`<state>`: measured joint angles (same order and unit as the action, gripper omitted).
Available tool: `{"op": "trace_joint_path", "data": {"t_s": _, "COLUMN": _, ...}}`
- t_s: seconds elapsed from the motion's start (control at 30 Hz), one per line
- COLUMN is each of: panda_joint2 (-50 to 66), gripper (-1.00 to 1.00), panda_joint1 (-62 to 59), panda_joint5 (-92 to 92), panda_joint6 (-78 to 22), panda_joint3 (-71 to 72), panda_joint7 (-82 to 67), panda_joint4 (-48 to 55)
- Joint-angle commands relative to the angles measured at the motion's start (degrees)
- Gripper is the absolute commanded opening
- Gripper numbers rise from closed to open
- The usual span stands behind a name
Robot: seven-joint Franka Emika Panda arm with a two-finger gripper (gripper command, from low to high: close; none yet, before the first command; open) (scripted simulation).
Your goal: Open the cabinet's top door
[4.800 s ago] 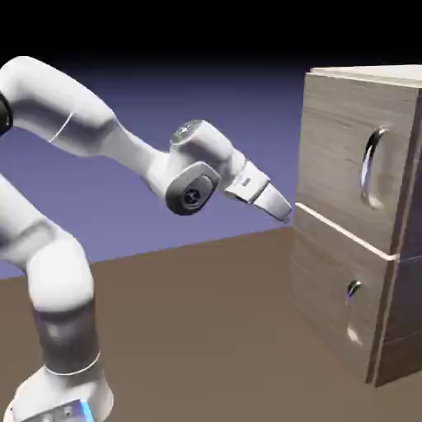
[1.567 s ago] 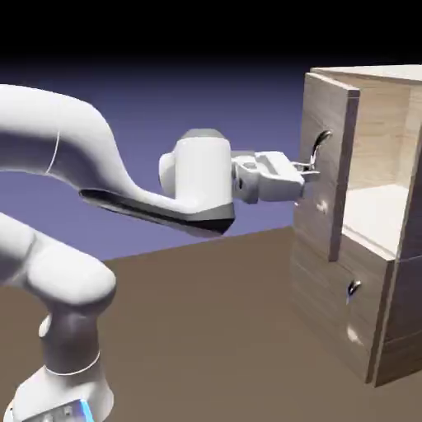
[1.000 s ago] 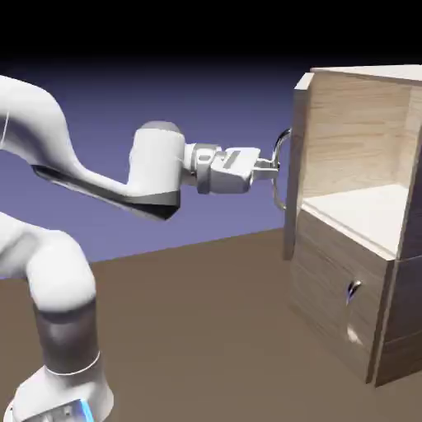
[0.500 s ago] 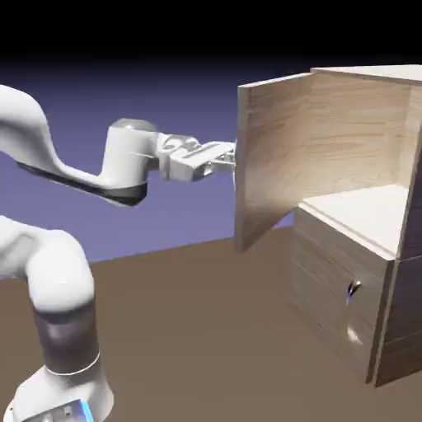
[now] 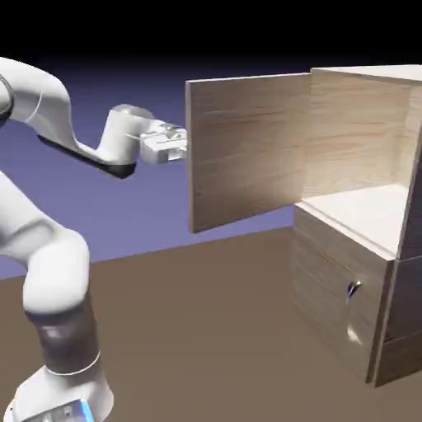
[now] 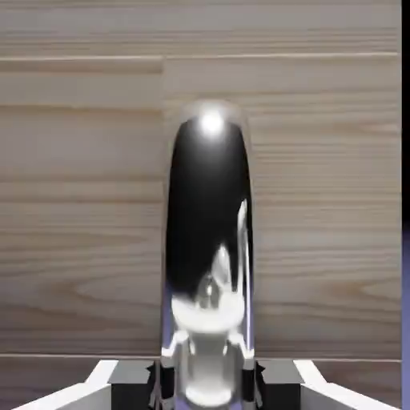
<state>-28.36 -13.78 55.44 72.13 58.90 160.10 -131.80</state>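
Grip state: my gripper (image 6: 207,388) is closed on the curved metal handle (image 6: 208,200), one fingertip on each side. The handle belongs to the top door (image 5: 247,152), which stands wide of the cabinet (image 5: 356,140). The door reaches from the cabinet's far front edge toward the exterior view's left. My arm (image 5: 53,276) stands at the left of that view.

Step in hand, as I judge it: finish the opening swing; the task looks nearly complete.
1. Hold the grip square and centred on the handle.
2. Guide the handle along the hinge arc. Do not pull straight; a straight pull could twist the handle out of my fingers.
3. Turn my wrist with the door and reduce speed near the hinge limit.
4. Stop fully before releasing; retreat clear of the handle without nudging the door closed.

Count: arm, one; fingertips, two; cabinet, one; top door, one; lower panel (image 5: 330,272), one; handles, two, including the small lower handle (image 5: 354,289).
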Motion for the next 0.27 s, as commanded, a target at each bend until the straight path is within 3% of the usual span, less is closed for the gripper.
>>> {"op": "trace_joint_path", "data": {"t_s": 0.0, "panda_joint2": 1.47, "gripper": -1.00, "panda_joint1": -1.66, "panda_joint5": -0.43, "panda_joint6": -2.13, "panda_joint3": 2.09, "panda_joint7": 0.55, "panda_joint4": 1.70}}
{"op": "trace_joint_path", "data": {"t_s": 0.23, "panda_joint2": 8.84, "gripper": -1.00, "panda_joint1": -14.23, "panda_joint5": -1.85, "panda_joint6": -12.67, "panda_joint3": 16.62, "panda_joint7": 3.69, "panda_joint4": 10.78}}
